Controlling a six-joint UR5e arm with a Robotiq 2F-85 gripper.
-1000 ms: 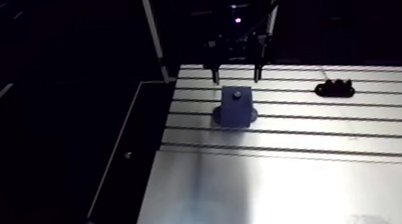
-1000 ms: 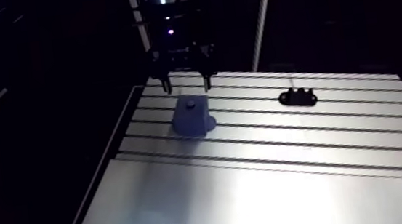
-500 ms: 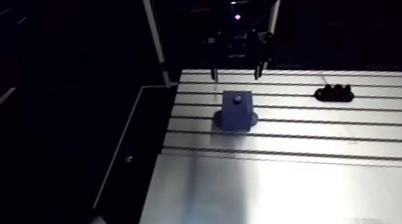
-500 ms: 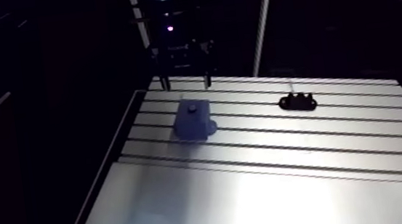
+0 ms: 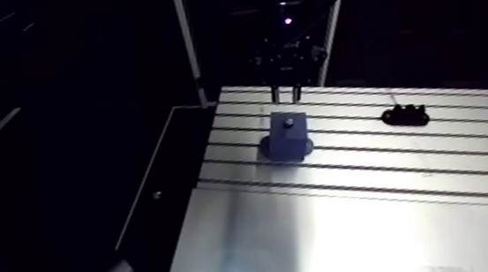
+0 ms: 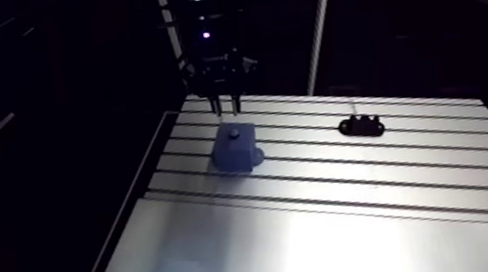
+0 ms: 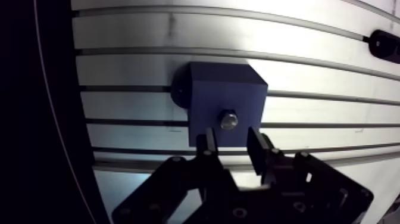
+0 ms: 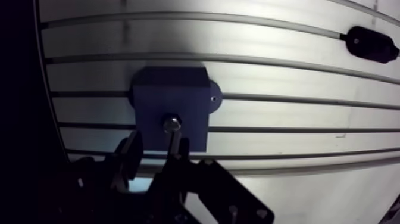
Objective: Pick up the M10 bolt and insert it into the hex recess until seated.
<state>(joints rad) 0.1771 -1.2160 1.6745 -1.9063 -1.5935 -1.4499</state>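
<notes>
A dark blue block (image 7: 226,101) stands on the slotted aluminium table (image 7: 131,65). The M10 bolt (image 7: 228,120) sits upright in the block's top face, only its metal head showing. My gripper (image 7: 232,143) hovers above the block, its fingertips just short of the bolt head. The two fingers (image 7: 256,146) stand a narrow gap apart with nothing between them. In the arm view the gripper (image 5: 287,97) hangs over the far edge of the block (image 5: 287,135), clear of it.
A small black fixture (image 5: 406,113) lies on the table to the right of the block, and shows in the wrist view (image 8: 370,43) too. The table's left edge (image 5: 180,154) drops off into darkness close beside the block.
The fingers have drawn in from wide apart to a narrow gap. Before that the gripper rose a little off the block. Block and bolt have not moved.
</notes>
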